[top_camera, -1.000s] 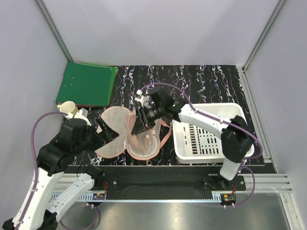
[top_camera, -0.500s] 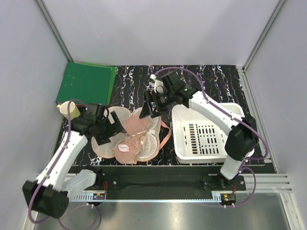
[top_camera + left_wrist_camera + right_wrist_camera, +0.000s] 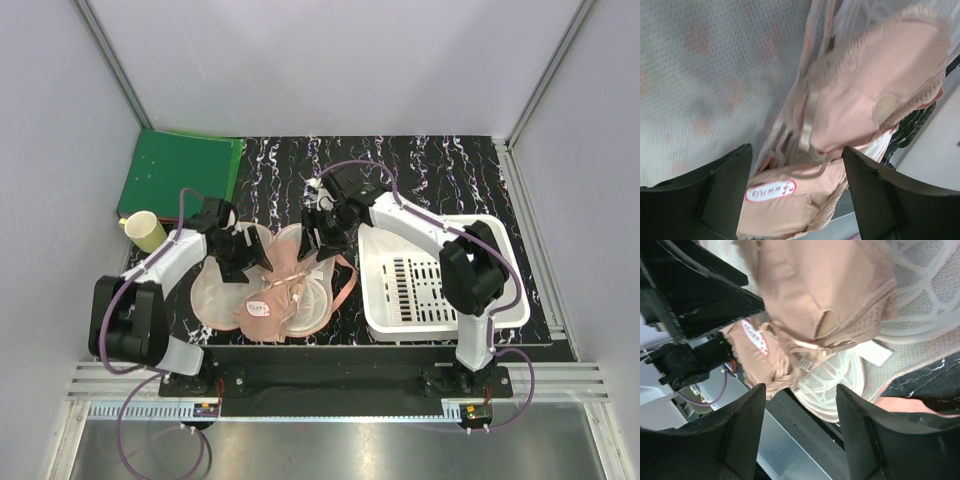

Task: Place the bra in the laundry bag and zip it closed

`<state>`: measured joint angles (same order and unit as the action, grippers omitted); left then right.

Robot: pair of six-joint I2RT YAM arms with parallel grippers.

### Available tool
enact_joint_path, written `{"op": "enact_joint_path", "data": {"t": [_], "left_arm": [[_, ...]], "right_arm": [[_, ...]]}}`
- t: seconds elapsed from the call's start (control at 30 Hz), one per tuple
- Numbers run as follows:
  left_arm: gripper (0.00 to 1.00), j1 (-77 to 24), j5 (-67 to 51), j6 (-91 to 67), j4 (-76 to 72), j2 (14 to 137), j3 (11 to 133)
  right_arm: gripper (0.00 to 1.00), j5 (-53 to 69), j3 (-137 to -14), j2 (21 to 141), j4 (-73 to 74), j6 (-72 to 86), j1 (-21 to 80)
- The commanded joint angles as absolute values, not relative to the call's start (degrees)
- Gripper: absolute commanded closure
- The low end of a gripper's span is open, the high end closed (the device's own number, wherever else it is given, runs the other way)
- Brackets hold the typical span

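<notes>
Laundry bag point(image 3: 700, 75) mesh blurred, bra point(image 3: 875, 85) cut by edge, its label point(image 3: 771, 190) unreadable

We see the bra point(image 3: 288, 272) lying in the open laundry bag point(image 3: 212, 292) at lower centre, the basket point(image 3: 395, 326) to its right, the board point(image 3: 180, 178) at upper left, the cup point(image 3: 146, 231) just below it.

White basket point(image 3: 440, 328) stands just right of the laundry bag point(image 3: 215, 295); far tabletop point(image 3: 440, 170) seems open.

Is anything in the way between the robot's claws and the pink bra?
No, nothing visible. The left gripper and the right gripper are both open, just above the bra, which lies uncovered on the mesh of the open laundry bag.
</notes>
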<state>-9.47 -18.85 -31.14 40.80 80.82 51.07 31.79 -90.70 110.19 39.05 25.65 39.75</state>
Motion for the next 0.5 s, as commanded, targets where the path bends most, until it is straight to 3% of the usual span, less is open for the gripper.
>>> {"op": "enact_joint_path", "data": {"t": [0.0,0.03,0.07,0.13,0.23,0.27,0.3,0.37,0.47], "left_arm": [[0.26,-8.18,-24.08,-28.74,34.89,84.98,55.89],[0.29,-7.65,-24.95,-28.74,34.98,86.9,56.42],[0.38,-7.47,-25.83,-28.74,34.72,87.79,56.95],[0.48,-7.21,-26.98,-29.09,33.93,89.11,57.83],[0.71,-6.42,-27.85,-29.53,33.14,89.38,58.27],[0.85,-6.16,-28.38,-29.62,32.96,89.38,58.27],[0.91,-5.72,-29.26,-29.79,32.78,89.21,58.18],[1.0,-4.31,-30.4,-29.79,32.7,88.86,57.66],[1.0,-1.94,-33.21,-31.02,31.99,86.93,56.52]], "right_arm": [[0.39,31.29,-93.07,113.11,38.76,26.19,39.9],[0.44,31.29,-93.34,114.07,38.85,26.37,39.9],[0.45,31.29,-93.34,114.52,38.76,26.72,39.82],[0.45,30.15,-92.99,115.13,38.76,26.89,39.99],[0.45,29.01,-92.2,115.57,38.85,26.89,39.9],[0.45,28.74,-91.94,115.66,38.67,27.07,39.73],[0.45,28.74,-91.76,115.75,38.58,27.07,39.81],[0.44,28.74,-91.76,115.84,38.23,27.24,39.81],[0.42,28.3,-92.28,115.93,38.06,27.42,39.81]]}}
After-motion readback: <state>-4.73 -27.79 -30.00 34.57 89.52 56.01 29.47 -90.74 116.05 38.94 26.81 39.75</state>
